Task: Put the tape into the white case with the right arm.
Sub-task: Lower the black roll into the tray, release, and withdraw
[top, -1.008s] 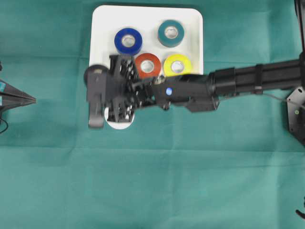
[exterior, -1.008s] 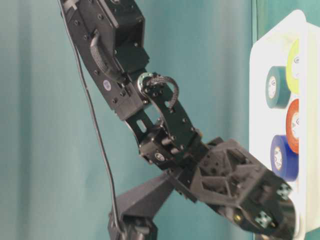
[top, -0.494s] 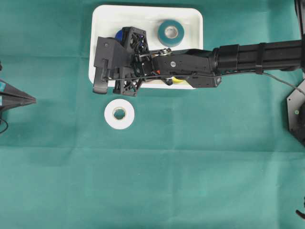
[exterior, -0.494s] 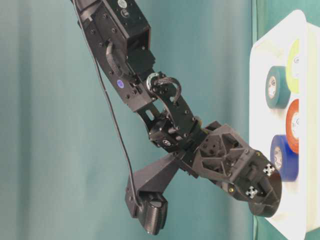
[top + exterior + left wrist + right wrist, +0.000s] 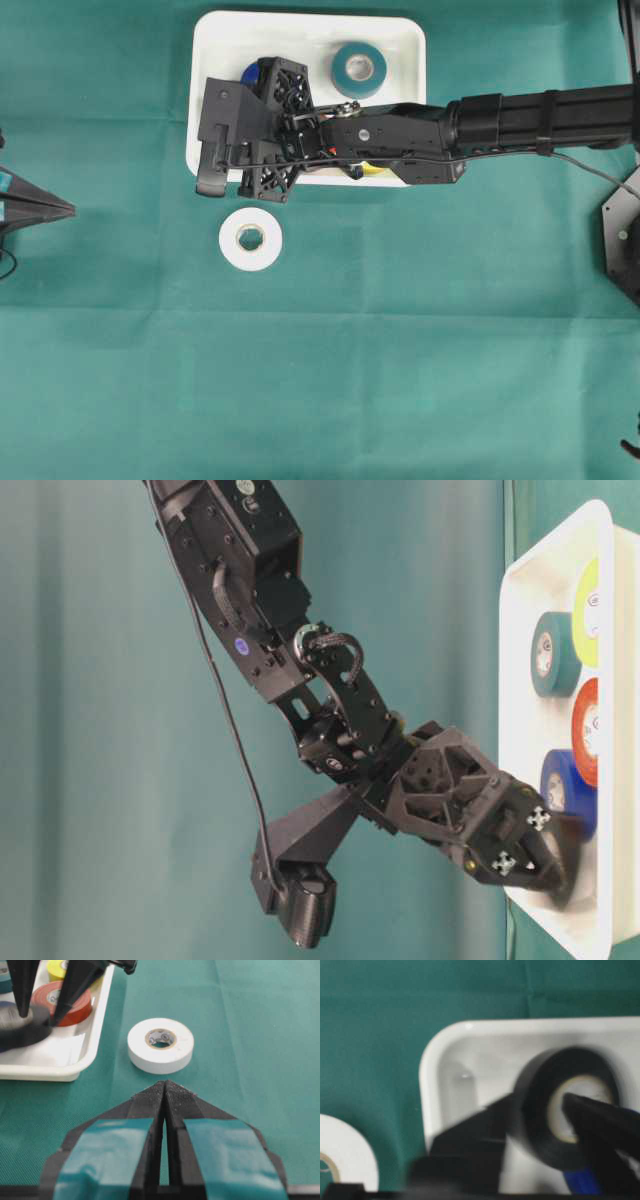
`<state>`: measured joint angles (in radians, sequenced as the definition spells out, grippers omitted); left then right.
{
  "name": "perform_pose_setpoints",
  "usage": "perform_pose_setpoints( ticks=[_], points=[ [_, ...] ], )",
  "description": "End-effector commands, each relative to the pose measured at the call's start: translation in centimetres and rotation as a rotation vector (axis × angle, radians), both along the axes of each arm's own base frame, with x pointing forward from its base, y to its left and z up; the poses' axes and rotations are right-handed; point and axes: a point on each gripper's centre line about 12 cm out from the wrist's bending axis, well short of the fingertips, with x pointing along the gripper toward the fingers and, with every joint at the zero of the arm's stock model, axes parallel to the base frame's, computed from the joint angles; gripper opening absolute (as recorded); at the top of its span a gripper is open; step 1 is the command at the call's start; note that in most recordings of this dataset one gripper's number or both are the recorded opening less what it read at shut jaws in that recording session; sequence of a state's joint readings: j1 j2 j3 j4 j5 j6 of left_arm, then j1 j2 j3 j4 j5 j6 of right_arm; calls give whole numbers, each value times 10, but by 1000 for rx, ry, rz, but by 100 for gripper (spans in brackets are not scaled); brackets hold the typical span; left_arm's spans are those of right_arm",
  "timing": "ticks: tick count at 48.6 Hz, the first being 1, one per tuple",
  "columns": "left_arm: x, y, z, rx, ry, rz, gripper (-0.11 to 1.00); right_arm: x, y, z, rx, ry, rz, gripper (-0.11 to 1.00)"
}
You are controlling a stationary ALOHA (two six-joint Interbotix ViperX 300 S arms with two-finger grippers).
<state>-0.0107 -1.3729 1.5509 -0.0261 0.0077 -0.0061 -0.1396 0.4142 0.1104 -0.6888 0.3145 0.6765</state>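
The right gripper [image 5: 37,1002] is positioned over the white case [image 5: 310,30]. Its fingers straddle the wall of a black tape roll [image 5: 560,1110], one inside the core; blur prevents confirming contact. The left gripper [image 5: 164,1091] is closed and empty. A white tape roll [image 5: 250,239] lies on the cloth beside the case.

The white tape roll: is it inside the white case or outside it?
Outside. The white tape roll lies flat on the green cloth, just below the rim of the white case; the left wrist view shows a gap between them.
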Motion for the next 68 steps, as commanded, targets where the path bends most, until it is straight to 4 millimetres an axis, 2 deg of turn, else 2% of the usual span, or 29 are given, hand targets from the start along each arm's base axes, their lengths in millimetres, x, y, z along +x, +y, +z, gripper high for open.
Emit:
perform_pose_setpoints(
  ticks=[1, 8, 10, 13, 21, 27, 34, 68],
  points=[
    [1, 0, 4, 0, -12, 3, 1, 1, 2, 33, -14, -65, 7, 27],
    [1, 0, 4, 0, -12, 3, 1, 1, 4, 32, -13, -64, 12, 70],
    [1, 0, 4, 0, -12, 3, 1, 1, 4, 32, -14, -63, 11, 76],
    [1, 0, 4, 0, -12, 3, 1, 0, 3, 31, -13, -61, 10, 71],
    [1, 0, 4, 0, -12, 3, 1, -2, 3, 36, -15, -66, 8, 71],
    [1, 0, 4, 1, -12, 3, 1, -12, 2, 42, -21, -52, -6, 71],
    [1, 0, 4, 0, -12, 3, 1, -39, 1, 46, -25, -14, -26, 71],
    [1, 1, 3, 1, -9, 5, 1, -184, 25, 39, 5, 55, -7, 71]
  ],
)
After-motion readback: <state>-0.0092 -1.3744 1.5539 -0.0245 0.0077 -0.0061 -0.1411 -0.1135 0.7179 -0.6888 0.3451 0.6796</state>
